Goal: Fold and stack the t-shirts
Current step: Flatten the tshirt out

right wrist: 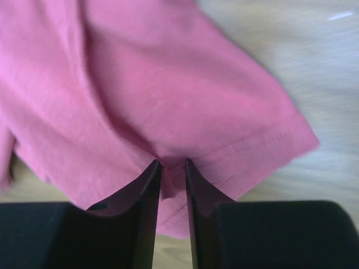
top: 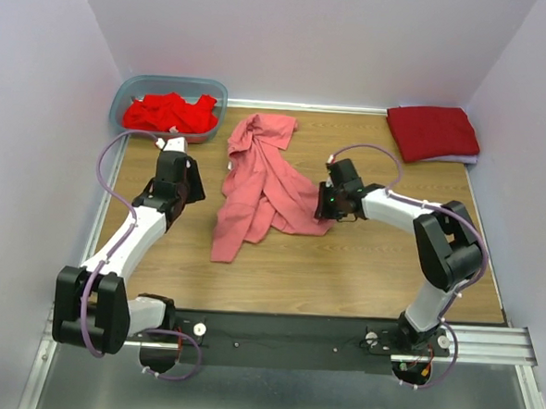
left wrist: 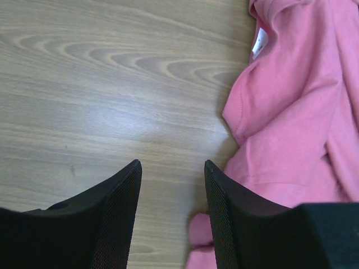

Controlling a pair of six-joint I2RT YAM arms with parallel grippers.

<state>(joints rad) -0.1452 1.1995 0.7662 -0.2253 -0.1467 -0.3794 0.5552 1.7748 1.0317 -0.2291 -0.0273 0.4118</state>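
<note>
A crumpled salmon-pink t-shirt (top: 260, 181) lies mid-table. My right gripper (top: 327, 205) is at its right edge, and in the right wrist view the right gripper (right wrist: 173, 163) is shut on a bunched fold of the pink t-shirt (right wrist: 168, 84) by its stitched hem. My left gripper (top: 186, 177) hovers just left of the shirt. Seen from the left wrist, the left gripper (left wrist: 172, 165) is open over bare wood, with the pink t-shirt (left wrist: 297, 112) beside its right finger. Bright red t-shirts (top: 169, 115) fill a tub. A folded crimson t-shirt (top: 432, 133) lies at the far right.
The translucent blue-grey tub (top: 169, 81) stands in the far left corner. Purple walls close in the table on three sides. A metal rail (top: 487, 343) runs along the near edge by the arm bases.
</note>
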